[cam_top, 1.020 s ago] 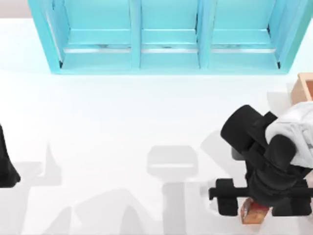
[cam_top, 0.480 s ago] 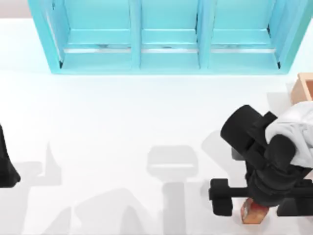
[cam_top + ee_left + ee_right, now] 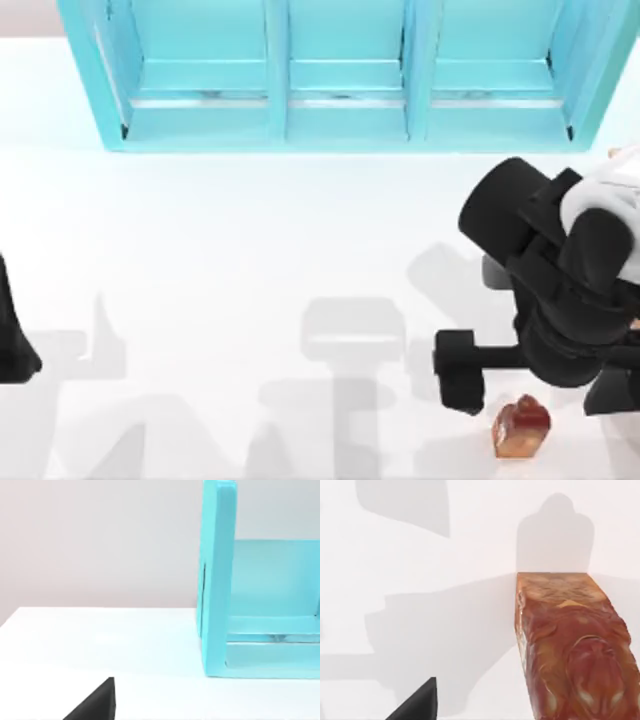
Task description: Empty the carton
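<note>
Hovering, right side: the right gripper (image 3: pixel 540 385) hangs above the white table (image 3: pixel 250 230), well in front of the turquoise shelf unit (image 3: pixel 340 120) and off that unit's right-hand compartment.
Right jaws: released, spread wide. One black finger (image 3: pixel 462 372) sits out toward the shelf unit's middle line, and the other is at the far right edge. Nothing is held between them.
Bread loaf: a brown, glazed, block-shaped loaf (image 3: pixel 520 428) lies on the table, farther from the shelf unit than the right gripper and clear of both fingers. The right wrist view shows the loaf (image 3: pixel 570 645) flat on the surface, with its shadow beside it.
Carton: only a tan sliver of the carton (image 3: pixel 624 153) is visible, just in front of the shelf unit's right end. The right arm covers the rest, so I cannot tell what is inside.
Left arm: the left arm (image 3: pixel 12 340) is parked well out from the shelf unit's left end.
Left gripper: the left gripper (image 3: pixel 97 702) faces the shelf unit's left side wall (image 3: pixel 217 580). I cannot tell its grip state.
</note>
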You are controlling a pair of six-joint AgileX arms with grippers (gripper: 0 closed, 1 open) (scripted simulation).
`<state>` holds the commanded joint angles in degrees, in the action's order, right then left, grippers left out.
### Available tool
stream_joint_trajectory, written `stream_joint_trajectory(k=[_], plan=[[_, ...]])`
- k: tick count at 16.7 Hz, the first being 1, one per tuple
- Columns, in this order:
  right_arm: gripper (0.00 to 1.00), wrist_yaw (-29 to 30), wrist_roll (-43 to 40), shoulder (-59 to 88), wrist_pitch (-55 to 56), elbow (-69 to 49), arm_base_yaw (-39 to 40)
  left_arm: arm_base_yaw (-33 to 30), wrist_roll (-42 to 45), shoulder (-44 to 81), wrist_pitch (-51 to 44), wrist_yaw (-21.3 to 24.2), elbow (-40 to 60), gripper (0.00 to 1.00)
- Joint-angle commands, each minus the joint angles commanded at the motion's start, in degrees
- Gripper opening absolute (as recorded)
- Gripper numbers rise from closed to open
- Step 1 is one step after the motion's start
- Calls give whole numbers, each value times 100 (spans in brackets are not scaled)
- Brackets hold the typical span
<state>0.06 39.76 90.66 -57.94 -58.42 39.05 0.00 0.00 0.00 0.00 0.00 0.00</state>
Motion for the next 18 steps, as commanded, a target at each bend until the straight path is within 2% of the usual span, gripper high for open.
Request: stream_joint_trajectory(k=[3, 11, 14, 18], plan=[[100, 0, -17, -194, -451, -280, -12, 0, 0, 0, 0, 0, 0, 100], [100, 14, -206, -54, -608, -457, -191, 0, 0, 0, 0, 0, 0, 100], [100, 37, -904, 369, -941, -974, -851, 0, 0, 0, 0, 0, 0, 100], [100, 41, -2425, 1086, -1505, -1999, -2370, 0, 0, 0, 0, 0, 0, 100]])
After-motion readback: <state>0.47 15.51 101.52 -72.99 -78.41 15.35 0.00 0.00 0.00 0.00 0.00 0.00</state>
